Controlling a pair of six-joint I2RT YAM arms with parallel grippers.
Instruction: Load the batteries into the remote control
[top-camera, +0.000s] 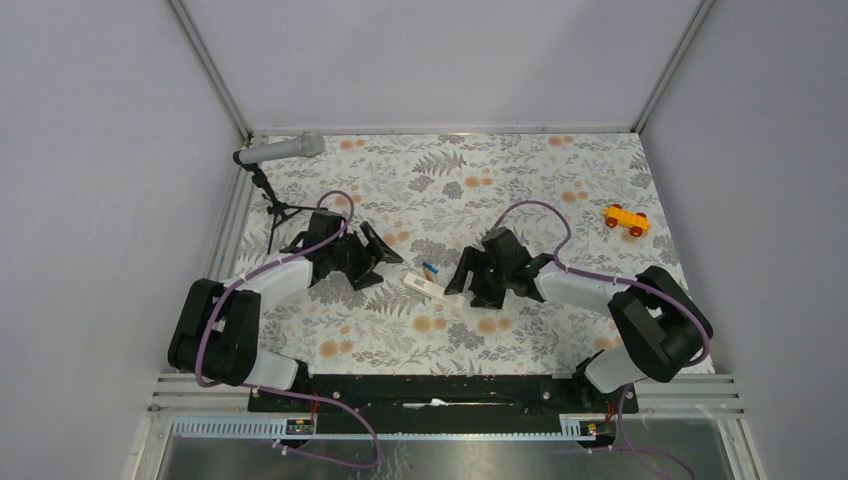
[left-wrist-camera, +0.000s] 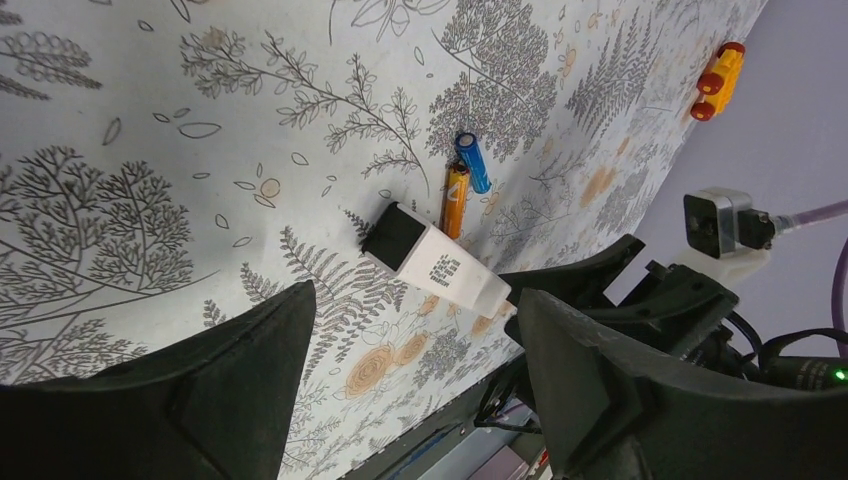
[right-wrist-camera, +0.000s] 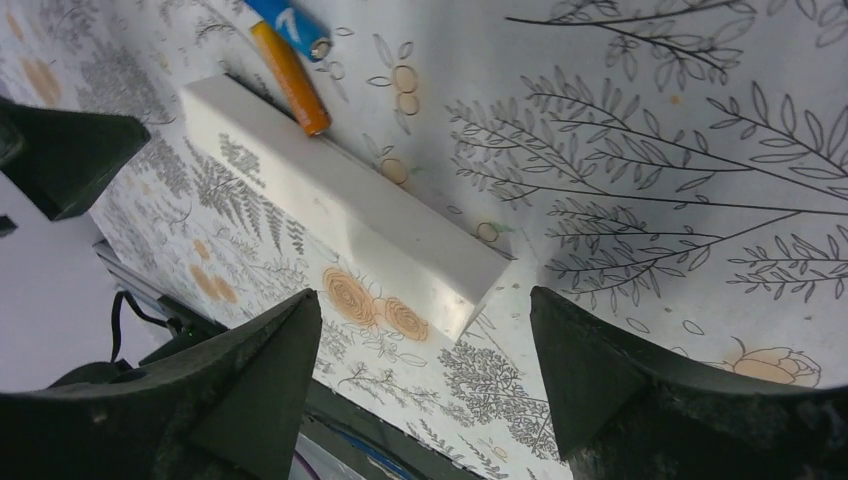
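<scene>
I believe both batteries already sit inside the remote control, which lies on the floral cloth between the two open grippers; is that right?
Not quite: the batteries lie loose on the cloth beside the remote control, not inside it, as the left wrist view shows. The remote does lie between the open left gripper and right gripper.

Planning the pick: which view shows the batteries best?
Left wrist: blue battery and orange battery both whole and sharp. Right wrist crops the blue one at the frame edge; top external shows only a tiny speck.
</scene>
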